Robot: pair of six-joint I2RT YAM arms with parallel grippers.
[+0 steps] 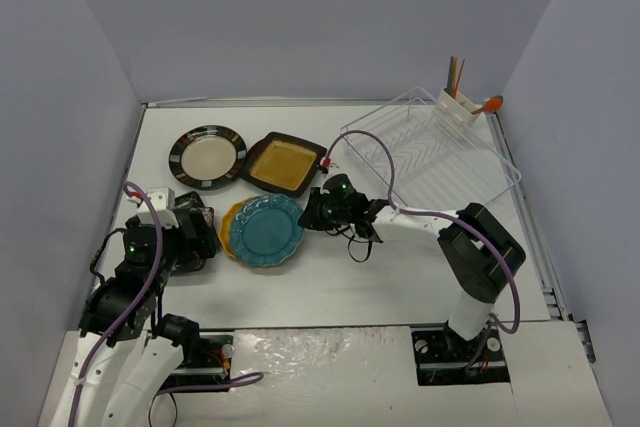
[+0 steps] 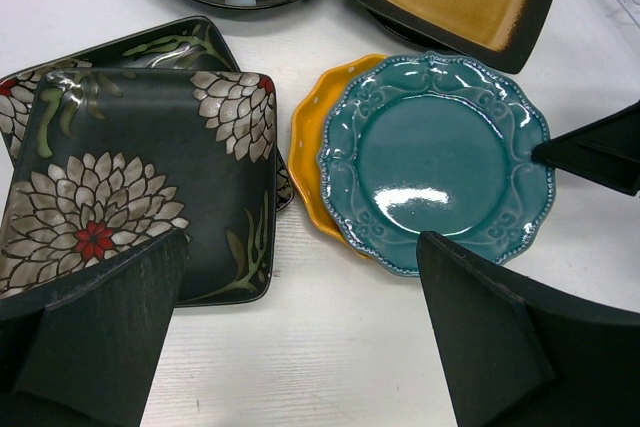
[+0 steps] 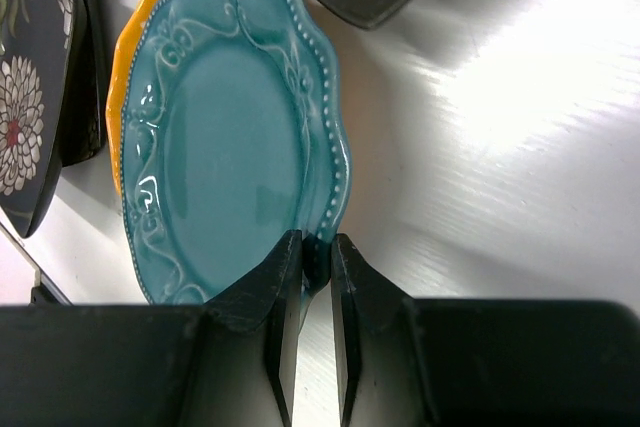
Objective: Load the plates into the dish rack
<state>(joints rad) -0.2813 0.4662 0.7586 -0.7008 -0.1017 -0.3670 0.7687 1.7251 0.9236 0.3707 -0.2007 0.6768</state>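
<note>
The teal scalloped plate (image 1: 268,230) (image 2: 435,157) (image 3: 220,137) lies on a yellow plate (image 2: 310,137) at the table's middle. My right gripper (image 1: 306,214) (image 3: 316,247) is shut on the teal plate's right rim, one finger above and one below. My left gripper (image 1: 190,235) (image 2: 300,247) is open and empty, hovering beside two stacked black floral square plates (image 2: 140,177). The black square plate with amber centre (image 1: 283,163) and the round striped-rim plate (image 1: 207,156) lie behind. The white wire dish rack (image 1: 430,152) stands at the far right.
A white cutlery caddy (image 1: 460,107) with utensils sits at the rack's far corner. Grey walls close in the table on the left, back and right. The right arm's cable loops over the rack's near-left edge.
</note>
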